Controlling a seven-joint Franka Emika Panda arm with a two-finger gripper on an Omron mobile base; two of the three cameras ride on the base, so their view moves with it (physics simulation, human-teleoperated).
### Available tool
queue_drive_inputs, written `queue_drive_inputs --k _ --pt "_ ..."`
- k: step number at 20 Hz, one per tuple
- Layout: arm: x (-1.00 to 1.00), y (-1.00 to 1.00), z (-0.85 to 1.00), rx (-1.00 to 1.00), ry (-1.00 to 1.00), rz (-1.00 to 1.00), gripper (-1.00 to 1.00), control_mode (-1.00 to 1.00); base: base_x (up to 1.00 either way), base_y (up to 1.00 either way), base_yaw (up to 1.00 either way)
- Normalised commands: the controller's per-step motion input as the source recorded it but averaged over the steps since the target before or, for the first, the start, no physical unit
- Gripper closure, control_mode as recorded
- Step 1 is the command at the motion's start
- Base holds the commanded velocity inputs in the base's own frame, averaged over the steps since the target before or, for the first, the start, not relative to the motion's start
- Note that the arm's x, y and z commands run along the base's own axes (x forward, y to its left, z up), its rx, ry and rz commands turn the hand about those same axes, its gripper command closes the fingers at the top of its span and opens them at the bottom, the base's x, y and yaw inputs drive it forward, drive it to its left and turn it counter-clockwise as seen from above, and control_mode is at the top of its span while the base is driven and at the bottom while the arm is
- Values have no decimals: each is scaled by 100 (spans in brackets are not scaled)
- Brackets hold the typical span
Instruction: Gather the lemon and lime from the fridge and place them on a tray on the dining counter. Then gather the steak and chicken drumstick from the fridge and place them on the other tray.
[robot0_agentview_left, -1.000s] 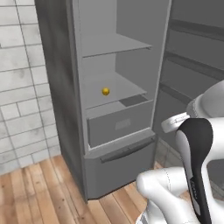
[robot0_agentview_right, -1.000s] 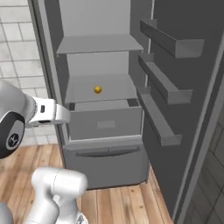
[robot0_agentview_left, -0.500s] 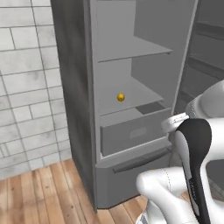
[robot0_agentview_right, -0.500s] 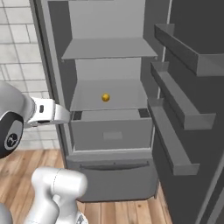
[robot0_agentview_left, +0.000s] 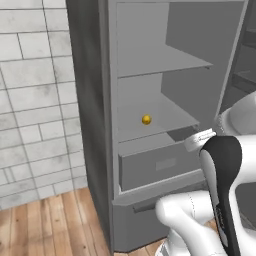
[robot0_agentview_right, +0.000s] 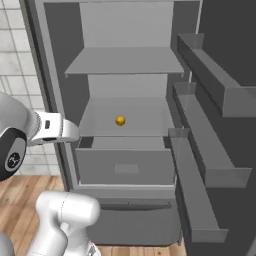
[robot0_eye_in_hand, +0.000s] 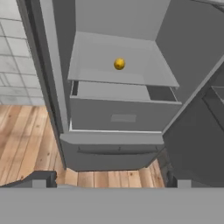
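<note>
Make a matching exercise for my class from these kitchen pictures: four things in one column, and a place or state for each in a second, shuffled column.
Things:
1. lemon
2. fridge drawer
3. fridge door
4. pincer

Places or states:
A. swung open, with shelves on its inner side
B. open, holding nothing
C. lying on the shelf above the drawer
D. below the lemon's shelf, pulled partly out

Pairs: 1-C, 2-D, 3-A, 4-B
</note>
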Motion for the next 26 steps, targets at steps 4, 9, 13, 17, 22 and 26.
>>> queue_drive_inputs --k 4,9,13,17,22,26 --pt "0 0 0 0 0 0 -100 100 58 -34 15" --pt "0 0 0 0 0 0 -100 100 55 -35 16" --pt "0 0 0 0 0 0 -100 100 43 -40 16" --pt "41 -21 -7 5 -2 11 -100 -100 7 -12 4" --pt "77 -1 -24 3 -1 12 -100 -100 0 0 0" --pt "47 35 -52 0 0 1 -100 -100 0 0 0"
